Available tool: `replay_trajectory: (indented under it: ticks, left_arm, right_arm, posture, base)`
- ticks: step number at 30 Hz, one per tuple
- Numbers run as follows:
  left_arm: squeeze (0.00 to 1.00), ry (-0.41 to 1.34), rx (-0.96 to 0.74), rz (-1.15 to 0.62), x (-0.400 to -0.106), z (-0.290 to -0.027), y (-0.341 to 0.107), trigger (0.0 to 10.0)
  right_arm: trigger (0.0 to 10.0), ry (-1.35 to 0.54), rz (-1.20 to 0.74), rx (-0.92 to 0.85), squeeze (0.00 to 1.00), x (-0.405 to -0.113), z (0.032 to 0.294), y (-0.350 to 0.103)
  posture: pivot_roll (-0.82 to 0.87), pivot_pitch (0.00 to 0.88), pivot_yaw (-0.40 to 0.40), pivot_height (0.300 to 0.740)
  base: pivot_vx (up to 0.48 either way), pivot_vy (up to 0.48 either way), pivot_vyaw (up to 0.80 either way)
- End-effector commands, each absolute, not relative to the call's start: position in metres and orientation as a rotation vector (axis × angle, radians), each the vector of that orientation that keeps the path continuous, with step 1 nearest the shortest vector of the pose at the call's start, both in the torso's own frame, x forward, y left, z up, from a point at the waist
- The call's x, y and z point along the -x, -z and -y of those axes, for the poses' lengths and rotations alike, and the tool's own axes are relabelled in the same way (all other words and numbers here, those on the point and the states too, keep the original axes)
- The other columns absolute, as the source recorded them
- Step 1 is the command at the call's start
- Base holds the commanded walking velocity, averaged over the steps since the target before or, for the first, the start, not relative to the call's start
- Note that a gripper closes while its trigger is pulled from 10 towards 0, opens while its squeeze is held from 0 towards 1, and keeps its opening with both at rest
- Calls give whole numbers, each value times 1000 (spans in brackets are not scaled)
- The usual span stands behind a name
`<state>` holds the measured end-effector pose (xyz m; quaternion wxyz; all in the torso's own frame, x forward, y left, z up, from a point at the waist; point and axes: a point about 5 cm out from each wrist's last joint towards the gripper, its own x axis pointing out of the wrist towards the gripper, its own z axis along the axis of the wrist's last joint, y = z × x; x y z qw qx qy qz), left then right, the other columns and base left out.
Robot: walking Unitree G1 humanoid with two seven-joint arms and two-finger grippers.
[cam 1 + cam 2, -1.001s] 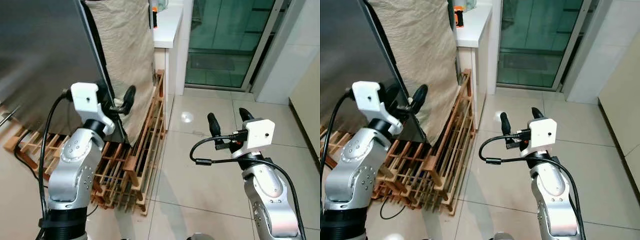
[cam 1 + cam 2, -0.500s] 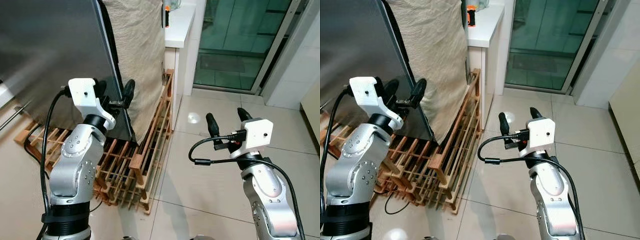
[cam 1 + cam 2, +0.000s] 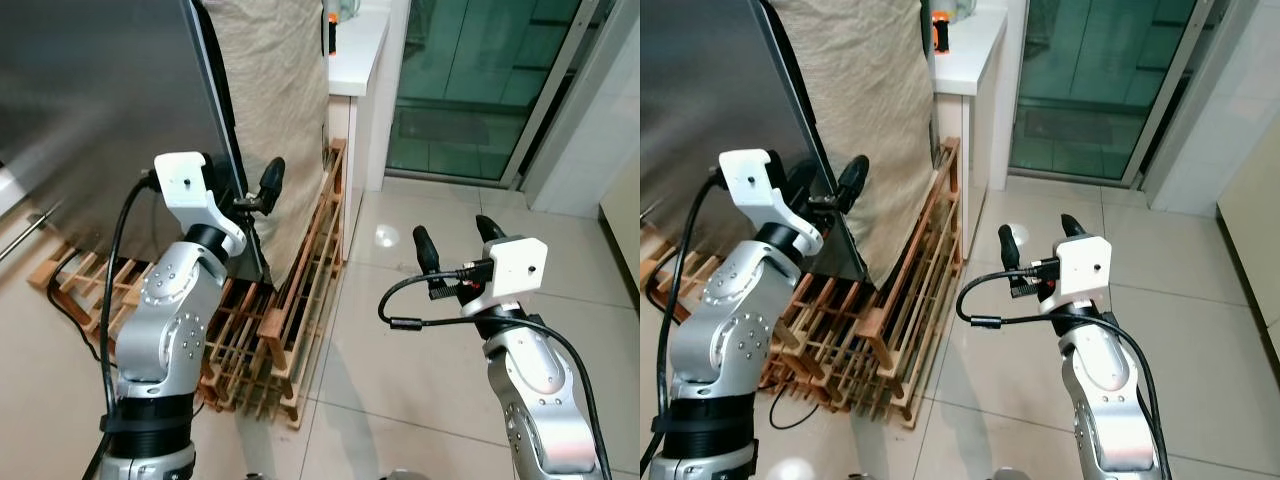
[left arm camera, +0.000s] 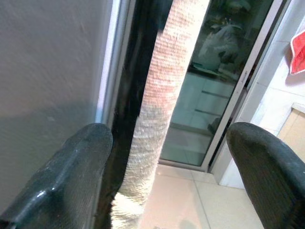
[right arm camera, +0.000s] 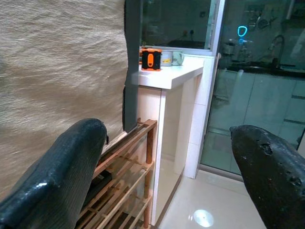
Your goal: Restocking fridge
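Upper left: fridge door (image 3: 90, 100), big and grey.
Left gripper (image 3: 245, 185): at the door's edge, fingers wide apart, holding nothing.
Right gripper (image 3: 455, 240): lower right over tiles, fingers spread, holding nothing.

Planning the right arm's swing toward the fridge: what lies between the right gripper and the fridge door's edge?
In the left eye view: bare floor tiles, then the wooden rack, between right gripper and door edge.

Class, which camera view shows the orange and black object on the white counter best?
The right wrist view: the orange and black object stands whole on the white counter, beside cups. Both eye views catch just a cropped strip of it at the top edge. The left wrist view looks along the fridge door instead.
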<state>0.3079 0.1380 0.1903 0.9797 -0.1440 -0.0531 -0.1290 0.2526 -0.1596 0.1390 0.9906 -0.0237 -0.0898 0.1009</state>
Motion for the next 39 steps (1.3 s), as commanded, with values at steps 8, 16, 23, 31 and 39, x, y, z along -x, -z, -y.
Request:
replay_trajectory:
  ticks: [8,16,23,31,39]
  left_arm:
    - [0,268,305,118,-327,-126,-197,10000]
    - [0,328,317,56,-345,-99,-188,10000]
    - [0,849,408,43,-343,6,-210,10000]
    - [0,1229,514,16,-305,87,-221,10000]
    - [0,1182,579,87,-322,40,-230,10000]
  right_arm:
    - [10000,-195,201,66,0,-254,160,-142]
    - [10000,-191,202,66,0,-255,160,-142]
    - [10000,-177,197,77,0,-257,163,-142]
    - [10000,-126,181,84,0,-243,170,-138]
    - [10000,-96,191,100,0,-239,174,-145]
  posture:
    - [-211,0,90,736]
    - [-217,0,84,736]
    - [-259,0,90,736]
    - [-379,0,120,736]
    - [-346,0,104,736]
  base:
    - [0,0,0]
    - [0,0,0]
    - [0,0,0]
    - [0,0,0]
    - [0,0,0]
